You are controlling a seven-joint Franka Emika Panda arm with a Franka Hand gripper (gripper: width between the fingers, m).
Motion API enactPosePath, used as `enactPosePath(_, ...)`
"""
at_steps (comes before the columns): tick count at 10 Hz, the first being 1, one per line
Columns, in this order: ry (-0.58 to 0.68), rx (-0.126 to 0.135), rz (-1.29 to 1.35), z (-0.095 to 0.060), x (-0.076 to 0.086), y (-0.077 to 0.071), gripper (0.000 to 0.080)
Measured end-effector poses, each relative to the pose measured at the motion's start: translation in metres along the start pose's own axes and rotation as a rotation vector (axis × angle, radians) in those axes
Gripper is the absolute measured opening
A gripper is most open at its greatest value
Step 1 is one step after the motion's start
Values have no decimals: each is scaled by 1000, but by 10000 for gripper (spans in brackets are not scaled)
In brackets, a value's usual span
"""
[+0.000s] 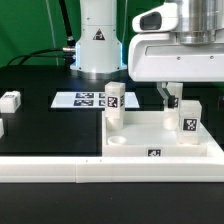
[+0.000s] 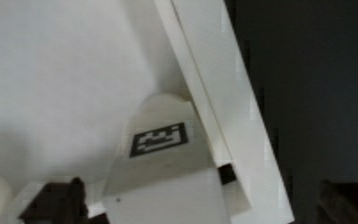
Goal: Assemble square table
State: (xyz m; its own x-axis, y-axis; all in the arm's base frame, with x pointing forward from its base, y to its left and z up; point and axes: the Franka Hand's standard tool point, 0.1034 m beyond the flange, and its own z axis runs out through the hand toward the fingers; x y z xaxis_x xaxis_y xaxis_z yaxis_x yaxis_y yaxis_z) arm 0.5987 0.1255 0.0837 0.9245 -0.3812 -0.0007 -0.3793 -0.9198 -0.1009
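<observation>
Black table (image 1: 40, 125), white square tabletop (image 1: 150, 135) with raised rim, three tagged legs (image 1: 114, 103) upright

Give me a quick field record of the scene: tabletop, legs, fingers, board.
tabletop: white tabletop lying flat against the white border rail
legs on tabletop: one leg block at its far corner, two more leg blocks beside the fingers
loose legs: leg block on the black mat
fingers: gripper open, holding nothing
marker board: marker board behind tabletop

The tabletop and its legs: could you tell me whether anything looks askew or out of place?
Nothing looks damaged. Three legs stand upright on the tabletop, while one leg block lies apart at the exterior view's left, not yet attached.
</observation>
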Motion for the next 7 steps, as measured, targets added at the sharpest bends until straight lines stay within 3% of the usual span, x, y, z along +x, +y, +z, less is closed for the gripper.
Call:
enactPosePath(1, 0, 0, 0, 0, 0, 0, 550)
enactPosePath(2, 0, -1, 2, 0, 1, 1, 550)
enactPosePath(3, 2, -5, 2, 0, 3, 4, 366)
enactPosePath(4, 5, -12, -3, 0, 4, 7, 304)
enactPosePath(7, 35, -8, 52, 0, 9, 13, 303)
